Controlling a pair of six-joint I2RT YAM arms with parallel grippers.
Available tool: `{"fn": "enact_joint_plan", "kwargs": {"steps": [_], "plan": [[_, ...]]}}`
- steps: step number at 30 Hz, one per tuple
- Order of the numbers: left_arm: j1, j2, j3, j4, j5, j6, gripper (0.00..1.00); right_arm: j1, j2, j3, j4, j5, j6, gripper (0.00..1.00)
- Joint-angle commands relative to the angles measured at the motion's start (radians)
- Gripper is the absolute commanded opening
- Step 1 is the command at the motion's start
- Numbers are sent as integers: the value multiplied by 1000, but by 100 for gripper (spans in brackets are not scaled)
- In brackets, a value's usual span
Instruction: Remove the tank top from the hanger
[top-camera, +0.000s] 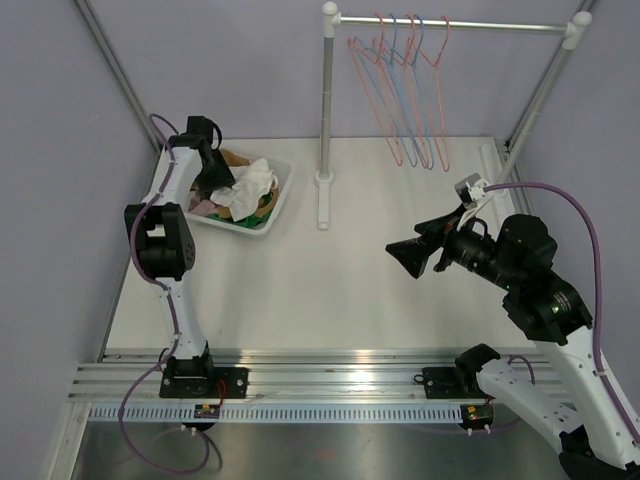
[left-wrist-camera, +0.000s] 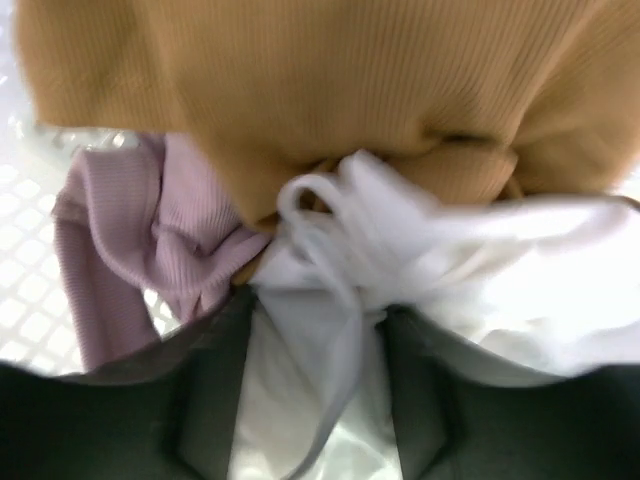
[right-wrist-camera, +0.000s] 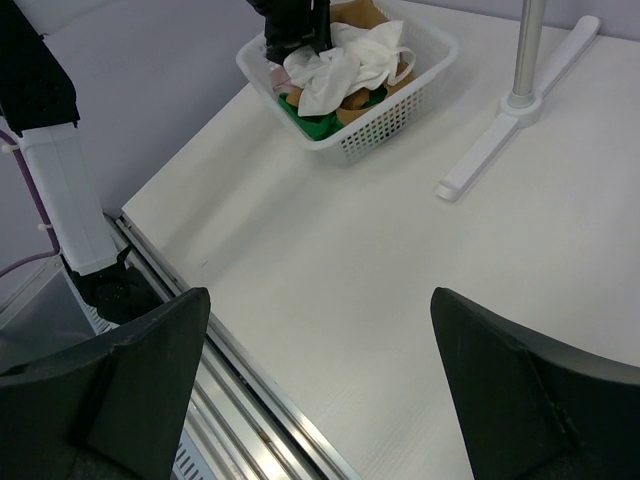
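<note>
The white tank top (top-camera: 250, 185) lies bunched on top of the clothes in the white basket (top-camera: 283, 195) at the back left. My left gripper (top-camera: 214, 182) is down in the basket. In the left wrist view its dark fingers (left-wrist-camera: 215, 400) stand apart with white fabric and a loose strap (left-wrist-camera: 330, 330) between them, the gripper (left-wrist-camera: 318, 380) open around the cloth. The hangers (top-camera: 410, 90) on the rail are all bare. My right gripper (top-camera: 415, 255) is open and empty above the table's right half, also seen in the right wrist view (right-wrist-camera: 320, 330).
The basket also holds mustard (left-wrist-camera: 330, 80), pink (left-wrist-camera: 120, 230) and green (right-wrist-camera: 315, 125) garments. The rack's upright post (top-camera: 326, 100) and foot (top-camera: 323, 205) stand just right of the basket. Metal rails (top-camera: 320, 375) run along the near edge.
</note>
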Motion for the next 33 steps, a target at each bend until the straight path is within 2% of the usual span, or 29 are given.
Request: {"fn": "enact_joint_plan", "kwargs": {"steps": [1, 2, 5, 7, 8, 10, 12, 13, 15, 16, 17, 18, 20, 27, 33], "plan": [[-7, -154, 26, 14, 44, 20, 62, 4, 9, 2, 29, -24, -11, 99], [-6, -178, 32, 13, 40, 26, 69, 2, 9, 3, 31, -25, -7, 99], [-7, -252, 95, -34, 17, 47, 77, 2, 9, 3, 34, -18, -1, 100], [-6, -319, 104, -55, 4, 58, 86, 2, 15, 9, 22, 30, 18, 99], [-7, -347, 98, -59, 0, 63, 99, 2, 19, 19, 13, 60, 26, 100], [-7, -416, 40, -61, 3, 77, 99, 2, 22, 34, -13, 172, 37, 99], [-7, -549, -24, -46, 17, 104, 99, 2, 28, 68, -73, 272, 48, 99], [-24, -603, -116, -39, -5, 116, 99, 2, 29, 81, -122, 386, 55, 99], [-62, -770, -194, -36, -49, 155, 99, 2, 35, 118, -165, 490, 48, 100], [-129, -819, -227, -44, -84, 168, 99, 4, 35, 126, -196, 577, 37, 100], [-170, -920, -295, -48, -200, 185, 99, 2, 39, 132, -202, 606, 26, 99], [-206, -962, -328, -58, -254, 190, 99, 2, 37, 132, -210, 643, 13, 99], [-271, -1052, -418, -68, -321, 187, 99, 2, 37, 131, -227, 660, -12, 99], [-290, -1452, -656, -99, -344, 181, 99, 2, 29, 163, -311, 679, -38, 99], [-299, -1649, -833, -62, -304, 207, 99, 2, -38, 128, -313, 670, -52, 99]]}}
